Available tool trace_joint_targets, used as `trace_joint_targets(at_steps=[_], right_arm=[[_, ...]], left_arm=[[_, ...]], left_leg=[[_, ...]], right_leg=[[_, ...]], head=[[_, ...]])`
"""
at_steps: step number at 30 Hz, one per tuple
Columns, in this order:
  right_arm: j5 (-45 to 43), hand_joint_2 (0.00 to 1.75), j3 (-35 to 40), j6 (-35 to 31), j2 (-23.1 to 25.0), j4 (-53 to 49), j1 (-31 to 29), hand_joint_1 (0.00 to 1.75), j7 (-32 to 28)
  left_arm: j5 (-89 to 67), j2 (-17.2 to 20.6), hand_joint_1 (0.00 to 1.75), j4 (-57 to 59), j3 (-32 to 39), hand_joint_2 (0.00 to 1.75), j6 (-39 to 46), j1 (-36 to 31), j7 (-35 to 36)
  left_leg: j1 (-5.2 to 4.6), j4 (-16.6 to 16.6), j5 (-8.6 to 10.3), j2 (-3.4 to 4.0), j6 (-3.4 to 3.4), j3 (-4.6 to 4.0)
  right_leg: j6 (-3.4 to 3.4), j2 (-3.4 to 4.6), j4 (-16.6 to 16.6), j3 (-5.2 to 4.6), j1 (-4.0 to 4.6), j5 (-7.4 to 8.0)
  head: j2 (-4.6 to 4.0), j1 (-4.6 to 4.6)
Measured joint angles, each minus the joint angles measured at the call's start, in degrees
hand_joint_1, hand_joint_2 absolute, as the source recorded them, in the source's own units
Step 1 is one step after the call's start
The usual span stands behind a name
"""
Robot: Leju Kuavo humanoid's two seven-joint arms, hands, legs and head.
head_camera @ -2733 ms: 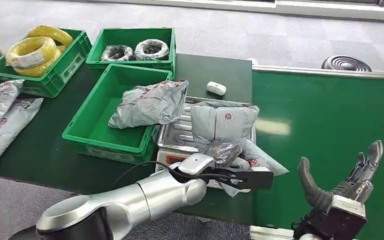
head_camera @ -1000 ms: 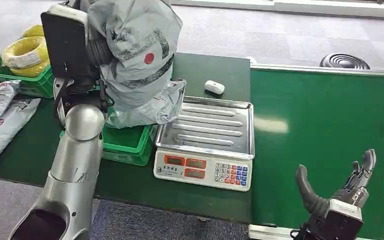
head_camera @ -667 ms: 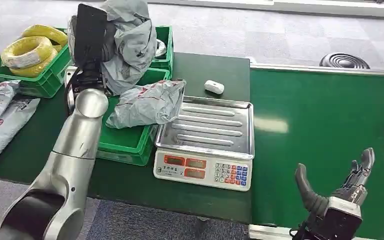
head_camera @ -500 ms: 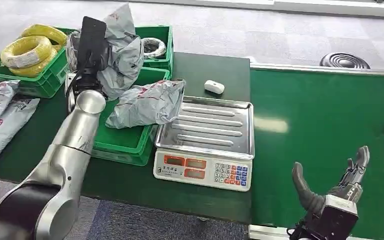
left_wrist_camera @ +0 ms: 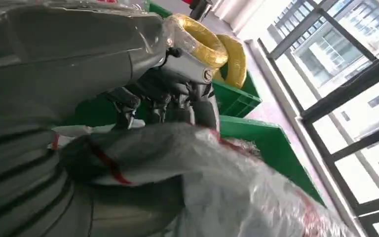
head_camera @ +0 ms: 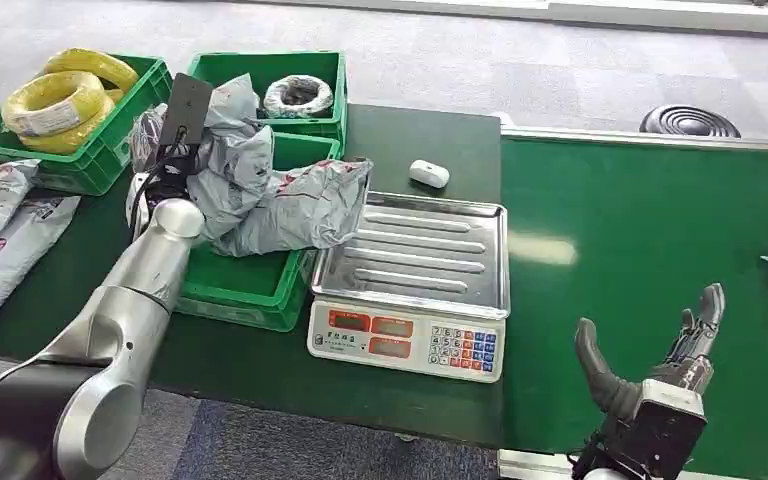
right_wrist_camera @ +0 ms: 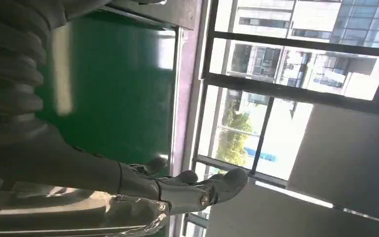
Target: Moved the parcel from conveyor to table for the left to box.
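Head view: left hand (head_camera: 165, 165) grips grey parcel (head_camera: 232, 160), print unreadable; right hand (head_camera: 660, 375) spread, holding nothing.

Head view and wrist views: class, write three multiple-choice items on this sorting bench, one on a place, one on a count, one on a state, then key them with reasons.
1. Where is the parcel that the left hand holds?
A. on the scale tray
B. over the near green crate
C. on the conveyor belt

2. How many green crates stand on the table?
A. two
B. three
C. five

3. How is the right hand?
A. fingers apart, holding nothing
B. gripping a parcel
C. pressing the scale keys

Key:
1 B, it hangs above the near green crate, beside a second parcel.
2 B, the crate of yellow coils makes three.
3 A, it hovers over the conveyor belt.
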Motion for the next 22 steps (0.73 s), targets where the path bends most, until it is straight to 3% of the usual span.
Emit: trace_joint_targets(at_steps=[6,11,17,22], right_arm=[[-0.02,1.75,0.15,-0.24,-0.11,0.48,-0.08,0.00,0.35],[-0.77,1.75,0.22,-0.46,-0.33,1.36,-0.50,0.00,0.35],[-1.42,1.75,-0.02,-0.15,-0.57,2.14,-0.46,0.00,0.33],[-2.60,1.75,-0.94,1.90,-0.68,2.82,-0.19,0.00,0.87]], left_arm=[[-0.83,0.33,0.00,0.83,0.63,1.75,1.18,-0.06,-1.01],[7.88,-0.39,0.00,-2.17,2.86,1.75,-3.09,1.70,-11.18],[17.56,-1.66,0.00,-15.13,2.74,1.75,-9.55,7.97,-17.58],[22.43,-1.33,0.00,-30.48,-0.22,1.75,-7.15,16.86,-23.63]], left_leg=[[0.02,-0.01,0.00,-0.01,0.00,0.00],[0.01,0.00,0.00,0.00,-0.01,0.00],[0.00,0.00,0.00,0.06,-0.01,-0.02],[0.00,-0.01,-0.02,0.05,-0.01,-0.01]], right_leg=[[0.00,0.00,0.00,-0.02,0.03,0.00],[0.00,0.00,0.00,-0.02,0.02,0.00],[0.00,0.04,0.00,-0.03,0.00,0.00],[0.00,0.05,-0.01,-0.06,0.00,-0.01]], head=[[0.00,-0.02],[0.00,0.00],[0.00,-0.02],[0.00,-0.07]])
